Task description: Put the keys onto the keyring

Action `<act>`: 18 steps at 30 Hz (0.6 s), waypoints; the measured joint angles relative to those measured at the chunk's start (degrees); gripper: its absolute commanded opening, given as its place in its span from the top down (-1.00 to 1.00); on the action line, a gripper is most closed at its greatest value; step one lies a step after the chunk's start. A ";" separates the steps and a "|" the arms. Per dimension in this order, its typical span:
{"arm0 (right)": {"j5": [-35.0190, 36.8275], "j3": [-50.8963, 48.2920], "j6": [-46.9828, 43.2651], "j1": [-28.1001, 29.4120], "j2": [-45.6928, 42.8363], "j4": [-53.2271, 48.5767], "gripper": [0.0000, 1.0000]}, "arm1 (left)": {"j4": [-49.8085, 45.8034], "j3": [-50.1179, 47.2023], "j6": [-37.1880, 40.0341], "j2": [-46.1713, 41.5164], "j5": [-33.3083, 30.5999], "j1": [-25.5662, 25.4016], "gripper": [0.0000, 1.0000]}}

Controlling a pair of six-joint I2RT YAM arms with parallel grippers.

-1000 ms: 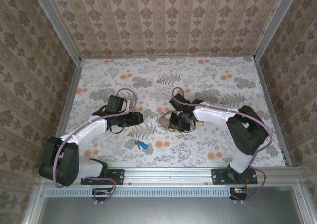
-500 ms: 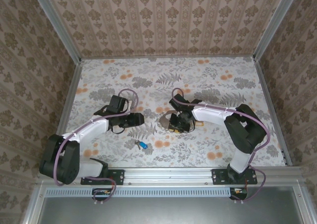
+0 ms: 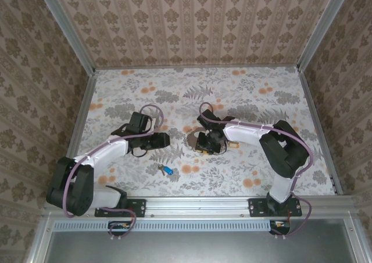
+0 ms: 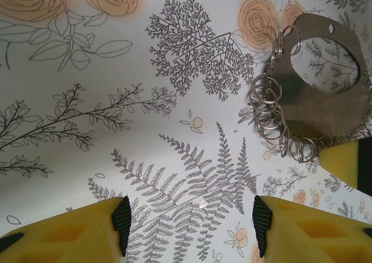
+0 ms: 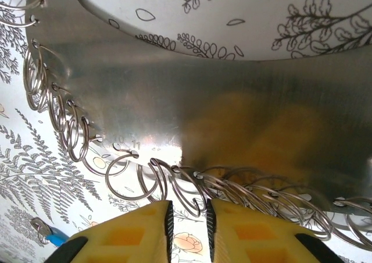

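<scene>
Okay, nearest the robot the keys [image 3: 165, 170] lie loose on the surface [image 3: 261, 94]. The blue head is plain, and a second key is tucked against it, its head colour too small to call. Neither key is threaded onto anything, so the real job is not yet begun. Just beyond them the left end effector [image 4: 190, 222] hovers low with its yellow fingers spread wide, only bare floral print between them and nothing held. Level with it and to the right, the right end effector [image 5: 187, 219] is down at the keyring [image 5: 232, 129], a flat metal oval band with small wire rings [image 5: 64, 129] strung along its edge. Its fingers are almost pressed together with only a thin slit left, and the tips sit right at one of those rings. I cannot tell whether the wire is actually pinched or just lined up. Step in hand, as I read it: the right side is securing or steadying the keyring while the left waits free. The next move probably calls for the left to come back toward the keys, narrow its fingers and pinch one key by the head. The key lies flat on the surface, so that grab looks fiddly. After that the key's hole has to meet a single small ring, with the keyring held firm and not sliding.
</scene>
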 measured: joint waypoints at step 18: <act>2.56 -1.57 -1.27 -0.76 0.04 5.31 0.65 | 1.49 0.00 0.07 0.26 -0.26 -0.42 -0.19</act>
